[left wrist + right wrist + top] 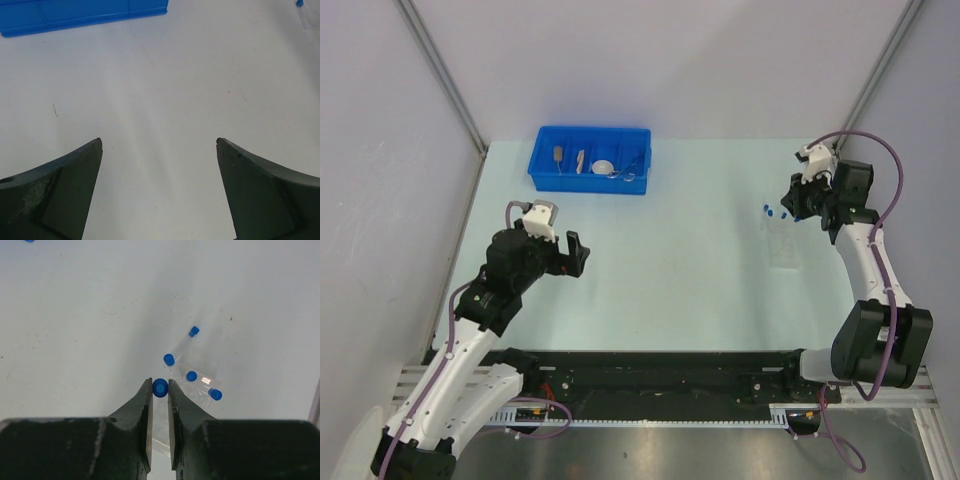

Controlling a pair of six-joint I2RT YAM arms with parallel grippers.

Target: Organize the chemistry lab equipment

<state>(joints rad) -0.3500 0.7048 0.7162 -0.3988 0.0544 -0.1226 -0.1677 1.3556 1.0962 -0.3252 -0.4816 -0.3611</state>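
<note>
Nearest, the left gripper (160, 142) hangs wide open over bare table (670, 270) toward the left edge, while by the right edge the right gripper (159, 381) pinches a blue-capped tube (160, 388), plain only in its wrist view, above more capped tubes (180, 346) at the clear rack (782, 245), and the blue bin (542, 172) at the far left corner holds the white dish (604, 167), wire tongs (631, 170) and wooden-handled tools (560, 155).

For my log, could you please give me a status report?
Left gripper open, empty. Right gripper shut on blue-capped tube, other tubes just ahead. Nothing blocking.
</note>
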